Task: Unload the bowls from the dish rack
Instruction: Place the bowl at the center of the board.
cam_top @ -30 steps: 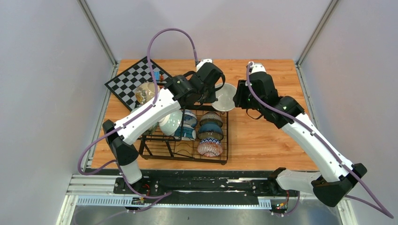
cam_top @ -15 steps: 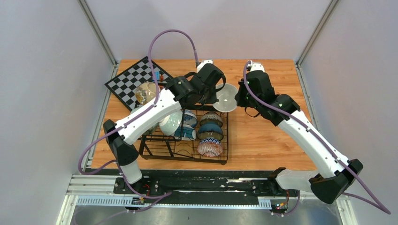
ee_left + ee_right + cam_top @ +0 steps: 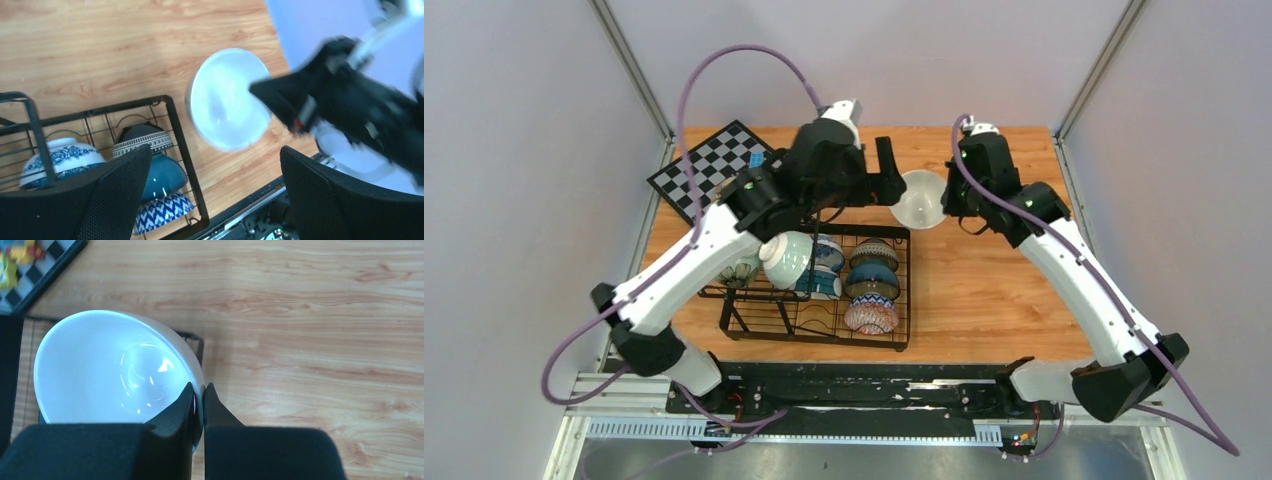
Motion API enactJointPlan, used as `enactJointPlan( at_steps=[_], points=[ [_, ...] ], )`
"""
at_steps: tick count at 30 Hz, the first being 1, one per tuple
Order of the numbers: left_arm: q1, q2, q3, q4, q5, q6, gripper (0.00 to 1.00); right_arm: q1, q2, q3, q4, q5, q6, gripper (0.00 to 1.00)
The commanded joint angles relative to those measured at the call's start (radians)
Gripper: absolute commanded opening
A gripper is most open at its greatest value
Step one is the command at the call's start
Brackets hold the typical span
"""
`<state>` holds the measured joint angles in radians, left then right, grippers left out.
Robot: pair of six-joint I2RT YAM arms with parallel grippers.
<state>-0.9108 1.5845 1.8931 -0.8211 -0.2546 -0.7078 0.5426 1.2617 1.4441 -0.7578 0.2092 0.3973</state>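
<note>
Top external view, entry one: white bowl [image 3: 919,198], in transfer between arms

Change noted: a second ago the left gripper [image 3: 881,183] pinched this bowl's rim and the right gripper [image 3: 946,200] stood part open beside it. Now the left jaws are spread wide and drawn off the bowl, while the right jaws are pressed together on the rim. The right wrist view shows both fingers [image 3: 186,402] nipping the thin wall at the edge nearest them.

Meaning for the task, as a judgement: the handover is complete and the right arm alone carries the bowl; setting it down on bare wood remains.

Location of bowl: left of the right fingertips, tilted, held off the table above the far right corner of the dish rack [image 3: 908,290]; just ahead of the open left fingers, apart from them.

Pose, left arm: stretched long across the rack, wrist raised higher than before, camera looking down.

Pose, right arm: reached far forward, elbow bent, wrist turned inward.

Stock left in rack: stacked bowls [image 3: 871,285] and a mint bowl [image 3: 786,258], below and behind the left gripper
</note>
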Motion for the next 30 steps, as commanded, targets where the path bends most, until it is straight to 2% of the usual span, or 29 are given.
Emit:
enactJointPlan(
  at_steps=[1, 5, 8, 12, 17, 23, 30],
  points=[
    [0.004, -0.205, -0.124, 0.147, 0.05, 0.128, 1.0, -0.179, 0.07, 0.07, 0.051, -0.059, 0.073, 0.0],
    [0.004, -0.388, -0.328, 0.253, 0.012, 0.205, 1.0, -0.319, 0.19, 0.08, 0.11, -0.055, 0.134, 0.0],
    [0.004, -0.499, -0.43, 0.271, -0.088, 0.253, 1.0, -0.409, 0.286, 0.08, 0.142, -0.011, 0.173, 0.0],
    [0.004, -0.59, -0.489, 0.261, -0.186, 0.33, 1.0, -0.546, 0.383, 0.021, 0.236, -0.022, 0.224, 0.0],
    [0.005, -0.653, -0.542, 0.252, -0.208, 0.398, 1.0, -0.686, 0.514, 0.022, 0.322, -0.089, 0.221, 0.0],
    [0.005, -0.725, -0.592, 0.278, -0.169, 0.439, 1.0, -0.777, 0.633, 0.123, 0.356, -0.174, 0.196, 0.0],
    [0.005, -0.768, -0.64, 0.315, -0.166, 0.435, 1.0, -0.797, 0.735, 0.244, 0.376, -0.194, 0.182, 0.0]
  ],
)
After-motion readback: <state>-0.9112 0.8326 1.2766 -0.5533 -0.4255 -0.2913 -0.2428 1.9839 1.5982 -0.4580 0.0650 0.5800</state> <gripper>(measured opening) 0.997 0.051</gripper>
